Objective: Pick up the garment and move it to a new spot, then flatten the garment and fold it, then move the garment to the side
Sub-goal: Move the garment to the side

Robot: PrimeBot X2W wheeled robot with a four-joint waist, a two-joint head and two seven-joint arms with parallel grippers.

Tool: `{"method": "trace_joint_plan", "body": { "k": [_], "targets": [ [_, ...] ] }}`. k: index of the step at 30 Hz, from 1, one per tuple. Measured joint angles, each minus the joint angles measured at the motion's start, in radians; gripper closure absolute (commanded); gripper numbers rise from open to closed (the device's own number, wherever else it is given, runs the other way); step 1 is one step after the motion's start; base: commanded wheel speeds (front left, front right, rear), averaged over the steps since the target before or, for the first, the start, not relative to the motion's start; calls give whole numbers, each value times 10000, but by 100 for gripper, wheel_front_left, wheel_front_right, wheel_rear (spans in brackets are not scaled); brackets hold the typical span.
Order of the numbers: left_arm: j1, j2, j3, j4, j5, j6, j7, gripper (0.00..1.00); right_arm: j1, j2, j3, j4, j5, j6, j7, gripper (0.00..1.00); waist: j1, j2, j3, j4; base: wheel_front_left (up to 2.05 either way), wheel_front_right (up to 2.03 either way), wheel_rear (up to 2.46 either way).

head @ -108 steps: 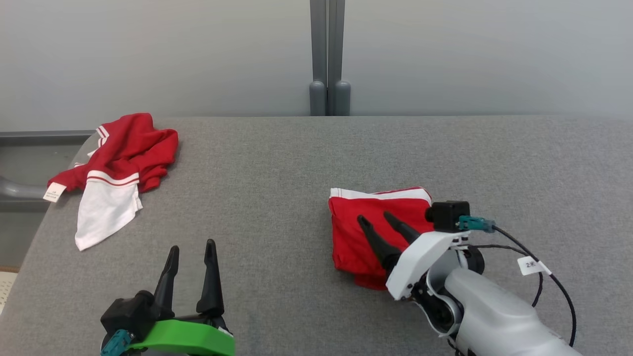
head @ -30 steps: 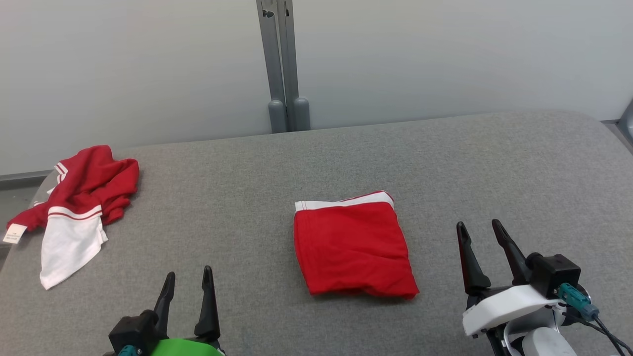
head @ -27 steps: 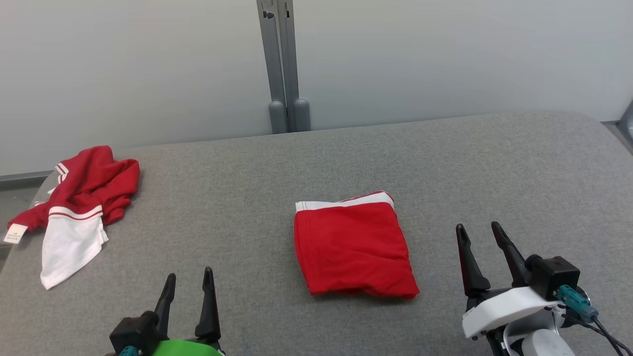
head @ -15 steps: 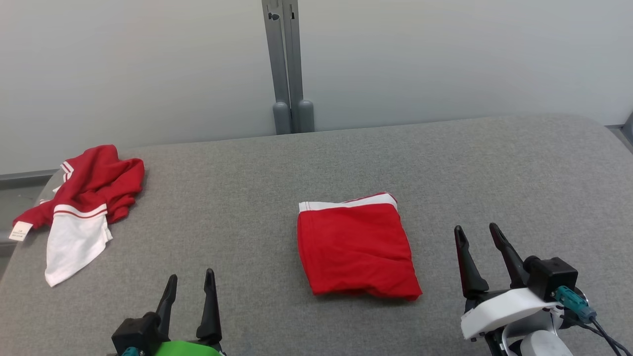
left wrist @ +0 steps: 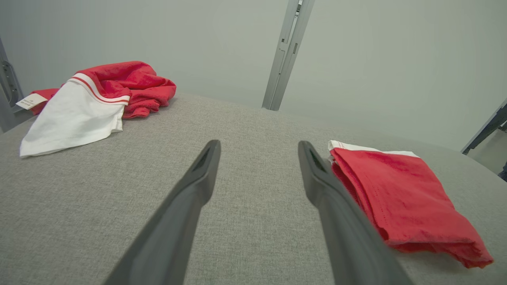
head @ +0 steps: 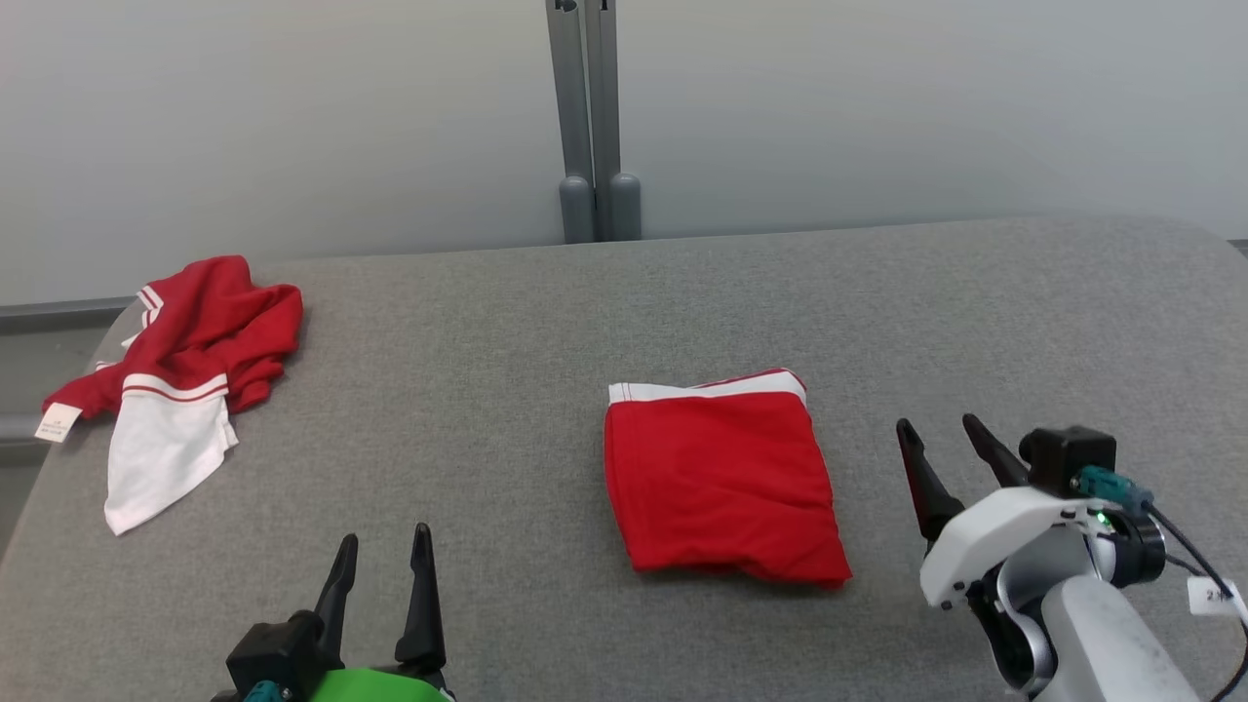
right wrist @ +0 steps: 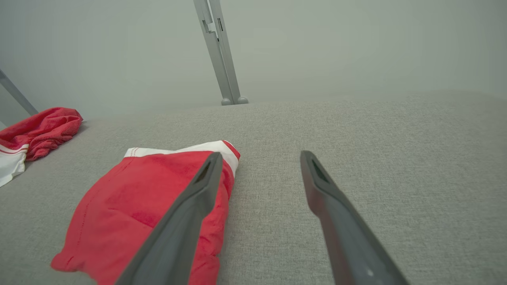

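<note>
The right hand, which lay on the folded red garment seconds ago, now hovers released just right of it in the head view. The left hand waits released near the grey tabletop's front edge. The left wrist view shows that garment flat mid-tabletop, with a crumpled red-and-white garment well apart. In the right wrist view the fingers grasp nothing. Folding looks finished; shifting it aside probably remains.
</note>
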Motion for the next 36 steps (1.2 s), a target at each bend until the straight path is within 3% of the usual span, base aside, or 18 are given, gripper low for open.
{"method": "trace_joint_plan", "body": {
  "k": [10, 26, 27, 28, 30, 31, 36],
  "targets": [
    [-265, 0, -274, -19, -138, 71, 0, 0, -1918, -598, 846, 1812, 1440, 0, 2832, 0, 0, 0, 427, 639, 0, 0, 0],
    [-814, 2, -280, -54, -153, 69, 0, 0, -3747, -811, 1342, 5120, 2598, -2, 3486, 0, 0, 0, 1472, 1768, 0, 0, 0],
    [-818, 0, -274, -54, -153, 69, 0, 0, -3861, -826, 1394, 5244, 2650, 0, 3465, 14, 0, 0, 1533, 1807, 0, 0, 0],
    [-824, 2, -272, -58, -153, 69, 0, 0, -3943, -830, 1440, 5323, 2686, 0, 3427, 53, 0, 0, 1579, 1835, 0, 0, 0],
    [-844, 2, -249, -79, -150, 69, 0, 0, -4105, -832, 1592, 5494, 2775, -2, 3336, 76, 0, 0, 1678, 1875, 0, 0, 0],
    [-851, 2, -240, -82, -146, 69, 0, 0, -4153, -846, 1661, 5524, 2821, -2, 3296, 100, 0, 0, 1711, 1875, 0, 0, 0],
    [-941, 2, -253, -169, -71, 38, 0, 0, -4384, -1024, 2178, 5549, 2980, 10, 2888, 100, 0, 0, 1812, 1653, 0, 0, 0]
  ]
}}
